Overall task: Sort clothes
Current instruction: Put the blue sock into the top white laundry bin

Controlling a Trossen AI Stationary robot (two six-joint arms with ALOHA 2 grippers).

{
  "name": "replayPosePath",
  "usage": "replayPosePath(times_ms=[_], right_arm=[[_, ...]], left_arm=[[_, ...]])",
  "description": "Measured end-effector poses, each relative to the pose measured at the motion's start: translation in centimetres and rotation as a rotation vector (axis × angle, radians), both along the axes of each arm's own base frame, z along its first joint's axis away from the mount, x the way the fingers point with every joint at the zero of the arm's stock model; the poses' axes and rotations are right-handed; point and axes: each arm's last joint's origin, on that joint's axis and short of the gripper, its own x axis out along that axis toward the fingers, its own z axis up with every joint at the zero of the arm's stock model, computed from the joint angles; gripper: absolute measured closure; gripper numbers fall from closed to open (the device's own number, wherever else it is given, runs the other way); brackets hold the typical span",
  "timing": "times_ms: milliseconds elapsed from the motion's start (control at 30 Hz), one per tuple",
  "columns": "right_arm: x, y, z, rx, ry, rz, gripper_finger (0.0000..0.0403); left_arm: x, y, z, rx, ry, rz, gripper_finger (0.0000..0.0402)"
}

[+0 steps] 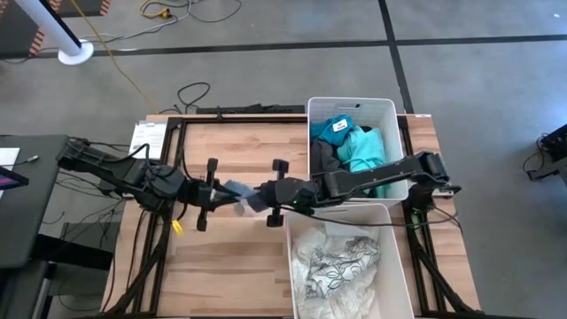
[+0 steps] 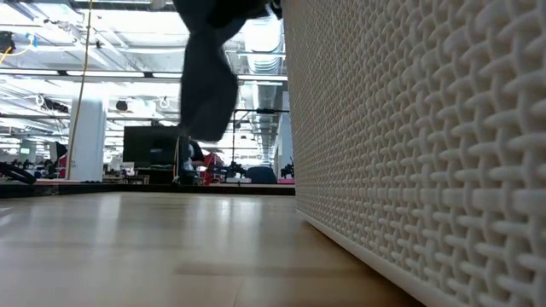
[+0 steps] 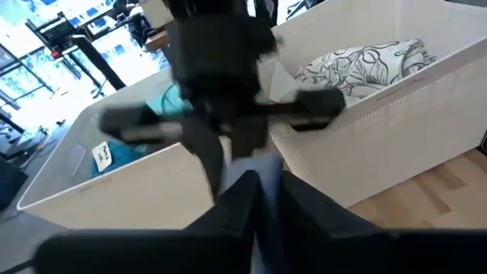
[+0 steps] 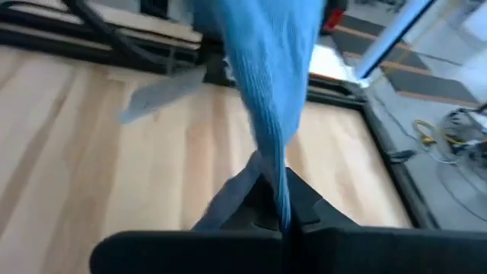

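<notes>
small grey-blue fabric garment (image 1: 237, 191): held above the wooden table (image 1: 230, 266), gripped at opposite ends by the left claw (image 1: 215, 193) and right claw (image 1: 263, 197), both clenched on it, beside two white plastic bins (image 1: 390, 111).

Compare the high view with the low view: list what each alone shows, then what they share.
Only the high view shows both arms meeting mid-table, the left gripper and right gripper pinching a grey-blue garment, plus the teal clothes and leaf-print garment inside the two bins. Only the low view shows the bin's woven wall up close and the room behind. Both show the hanging garment and the wooden table.
</notes>
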Motion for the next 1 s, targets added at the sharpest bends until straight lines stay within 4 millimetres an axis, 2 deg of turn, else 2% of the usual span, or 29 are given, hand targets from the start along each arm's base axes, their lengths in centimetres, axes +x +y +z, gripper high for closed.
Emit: replayPosePath(times_ms=[200,367,733,1000], right_arm=[[-2.7,-0.2,3.1,-0.059,-0.008,-0.066,0.0401],[-5.5,-0.3,5.9,-0.094,-0.022,-0.113,0.0402],[-12.4,-1.9,10.9,-0.151,-0.056,-0.279,0.0403],[-16.9,-4.2,11.8,-0.088,0.017,-0.417,0.0403]], left_arm=[[-0.3,0.2,-0.2,0.009,0.026,0.019,0.0278],[-0.9,0.4,-0.2,0.011,0.045,0.037,0.0237],[-4.1,1.8,-0.8,-0.060,0.154,0.145,0.0229],[-5.9,2.4,-2.3,-0.154,0.260,0.215,0.0229]])
